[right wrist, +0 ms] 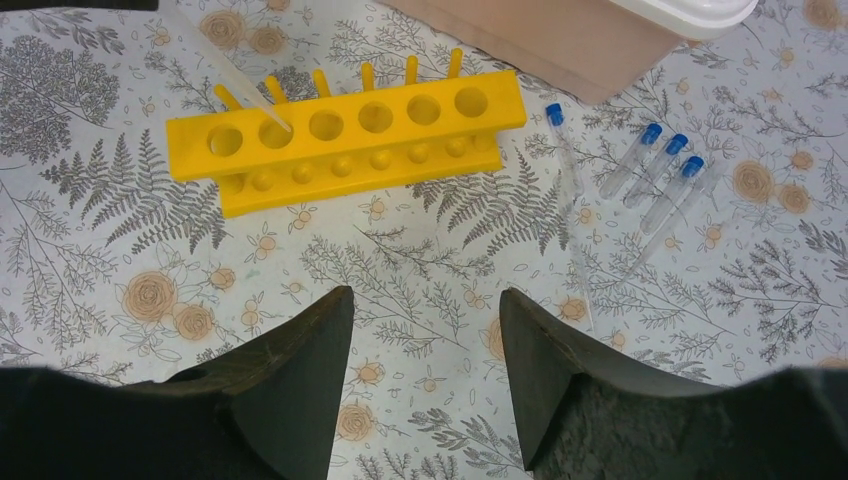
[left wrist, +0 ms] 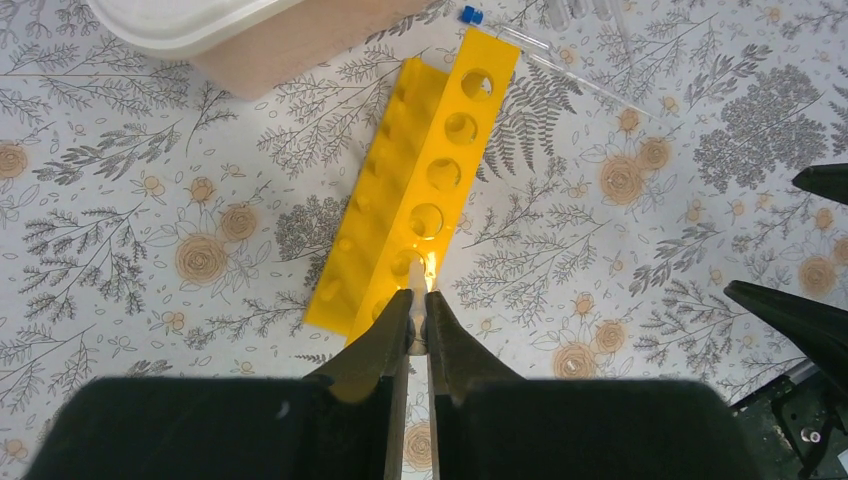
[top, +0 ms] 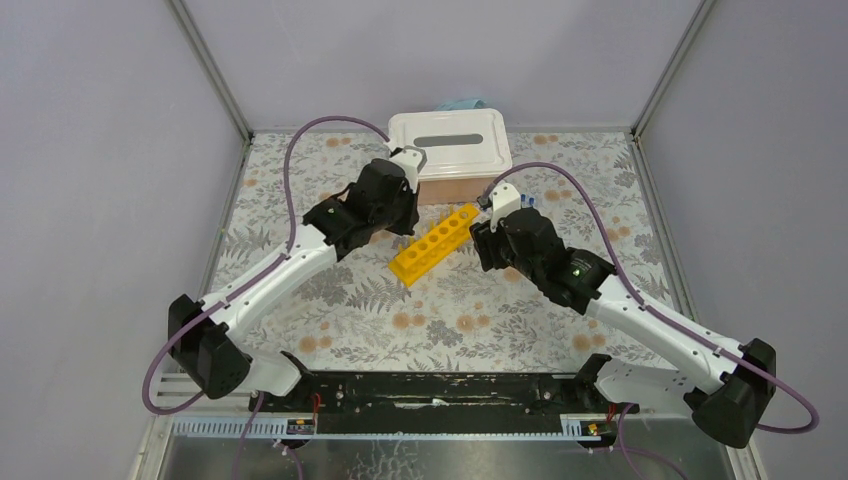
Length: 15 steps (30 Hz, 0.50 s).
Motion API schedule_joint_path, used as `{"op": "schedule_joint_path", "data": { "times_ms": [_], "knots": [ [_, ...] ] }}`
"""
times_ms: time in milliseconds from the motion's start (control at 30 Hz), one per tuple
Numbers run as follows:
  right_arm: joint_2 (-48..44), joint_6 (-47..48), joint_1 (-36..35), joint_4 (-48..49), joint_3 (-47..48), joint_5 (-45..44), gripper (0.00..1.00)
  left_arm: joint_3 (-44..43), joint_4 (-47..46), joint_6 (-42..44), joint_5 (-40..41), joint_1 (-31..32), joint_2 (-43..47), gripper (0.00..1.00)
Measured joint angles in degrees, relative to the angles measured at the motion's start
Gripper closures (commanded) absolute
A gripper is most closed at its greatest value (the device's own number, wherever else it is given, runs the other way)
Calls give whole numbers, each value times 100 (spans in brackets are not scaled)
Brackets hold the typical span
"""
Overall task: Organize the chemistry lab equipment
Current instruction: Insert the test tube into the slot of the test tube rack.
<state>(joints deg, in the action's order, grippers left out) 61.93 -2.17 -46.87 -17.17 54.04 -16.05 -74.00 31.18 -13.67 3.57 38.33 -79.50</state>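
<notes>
Progress looks early: yellow rack (top: 435,243) lies mid-bench, none of its holes filled yet; left hand (left wrist: 418,330), clenched on a thin clear tube (right wrist: 245,85), holds the tube's tip at the second hole from the rack's near end; four blue-capped tubes (right wrist: 665,170) lie loose on the bench (top: 330,300) at the rack's 2 o'clock, unsorted; right hand (right wrist: 425,330) hangs released and empty at 3 o'clock.

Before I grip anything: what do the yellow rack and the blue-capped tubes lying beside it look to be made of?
Yellow rack: looks like moulded plastic, opaque, with one even colour, a soft sheen and rounded pegs. Blue-capped tubes: the walls are clear and the tablecloth pattern shows through them; plastic or glass, the look leaves it open. Their caps look like opaque blue plastic.
</notes>
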Motion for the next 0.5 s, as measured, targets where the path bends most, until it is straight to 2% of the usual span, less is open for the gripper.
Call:
{"op": "schedule_joint_path", "data": {
  "times_ms": [500],
  "knots": [
    [-92, 85, 0, 44, -181, -101, 36, 122, -44, 122, 367, 350, -205, 87]
  ]
}}
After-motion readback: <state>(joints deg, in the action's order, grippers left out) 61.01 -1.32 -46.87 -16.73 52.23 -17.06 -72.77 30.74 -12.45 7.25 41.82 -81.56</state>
